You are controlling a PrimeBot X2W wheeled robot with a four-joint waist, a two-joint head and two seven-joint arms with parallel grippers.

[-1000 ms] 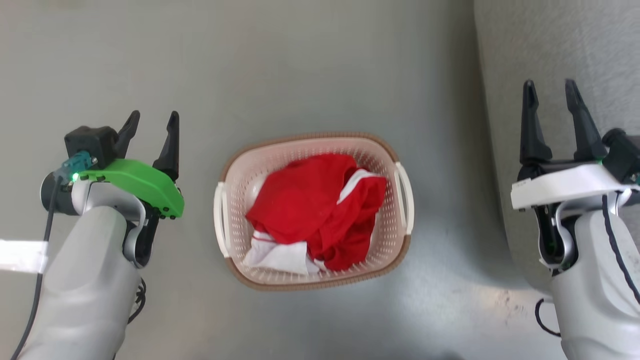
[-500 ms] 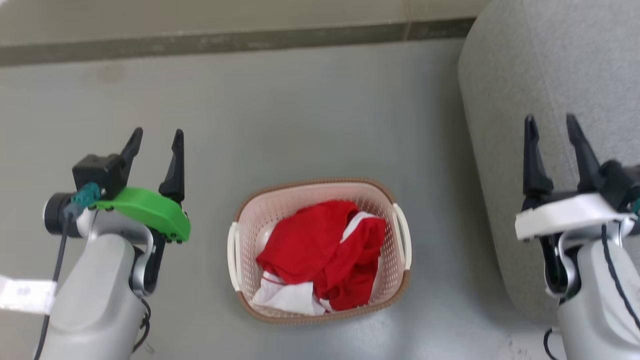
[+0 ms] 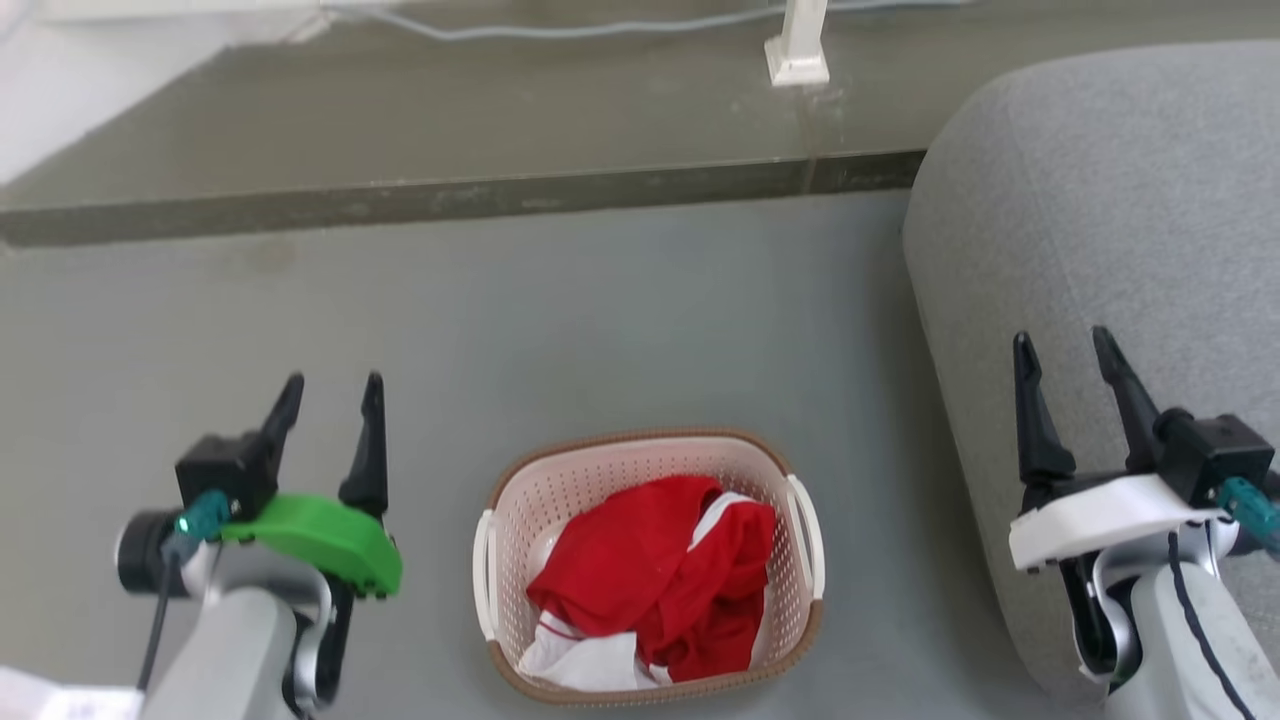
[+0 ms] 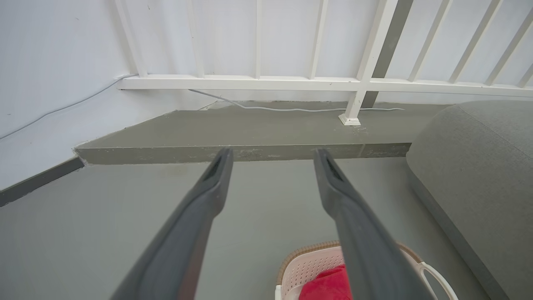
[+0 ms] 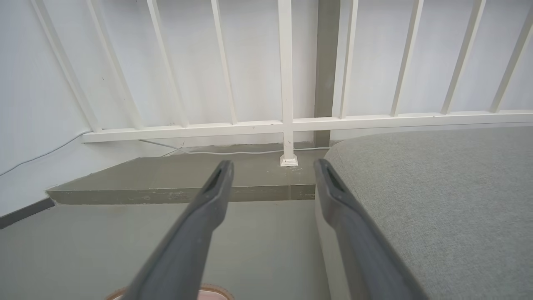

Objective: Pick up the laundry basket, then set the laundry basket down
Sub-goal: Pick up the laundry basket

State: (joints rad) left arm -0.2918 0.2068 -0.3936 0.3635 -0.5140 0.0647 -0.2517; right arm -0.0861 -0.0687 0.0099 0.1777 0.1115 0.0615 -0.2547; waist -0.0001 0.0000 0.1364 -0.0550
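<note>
The laundry basket, pale pink with a brown rim and white side handles, stands on the grey floor low in the head view. It holds a red and white garment. My left gripper hangs open to the basket's left, apart from it, nothing between its fingers. My right gripper is open to the basket's right, in front of the grey sofa. In the left wrist view my left gripper points at the step, and the laundry basket shows at the bottom edge. The right wrist view has my right gripper open.
A grey sofa fills the right side, close to the basket. A raised concrete step crosses the back, with a white railing post and a cable on it. A white tag hangs on my left arm's cable at the lower left.
The head camera has tilted up, so the basket and both grippers sit lower in the picture and the step and railing post came into view. Both grippers stay open.
</note>
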